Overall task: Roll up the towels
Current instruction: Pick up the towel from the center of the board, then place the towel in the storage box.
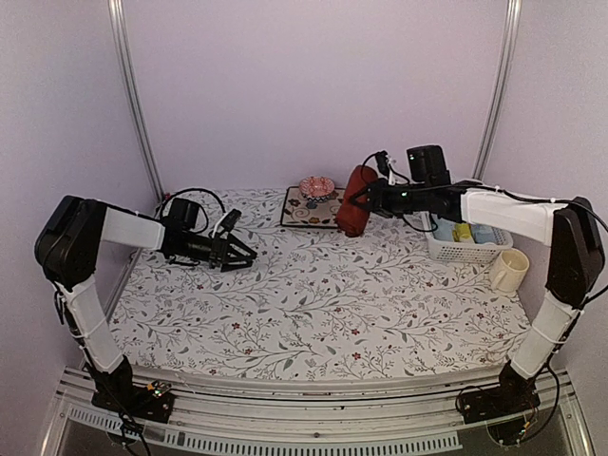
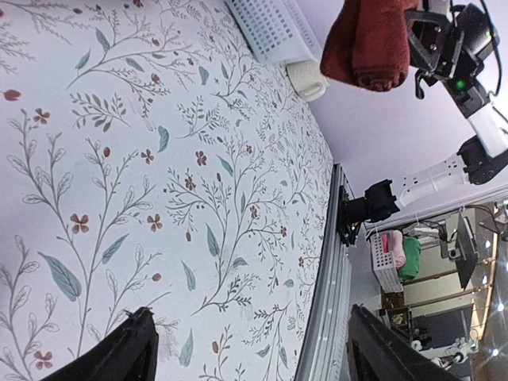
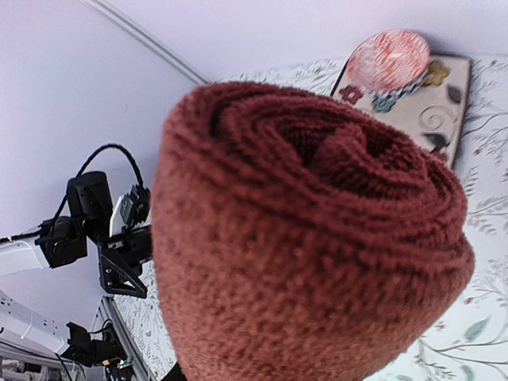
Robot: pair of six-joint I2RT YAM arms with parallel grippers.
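A dark red towel (image 1: 355,215), rolled into a thick cylinder, hangs above the back of the table by the mat. My right gripper (image 1: 367,201) is shut on it. In the right wrist view the roll's spiral end (image 3: 317,238) fills the frame and hides the fingers. The left wrist view shows the same roll (image 2: 363,40) far off. My left gripper (image 1: 244,256) hovers low over the left side of the table, open, with only table covering between its fingers (image 2: 136,349). Small yellow (image 1: 463,232) and pale blue (image 1: 486,235) towels lie in the basket.
A white slotted basket (image 1: 454,253) stands at the right, with a cream mug (image 1: 510,271) in front of it. A square beige floral mat (image 1: 306,211) at the back carries a pink bowl-like thing (image 1: 316,186). The white floral covering (image 1: 323,304) spreads over the table.
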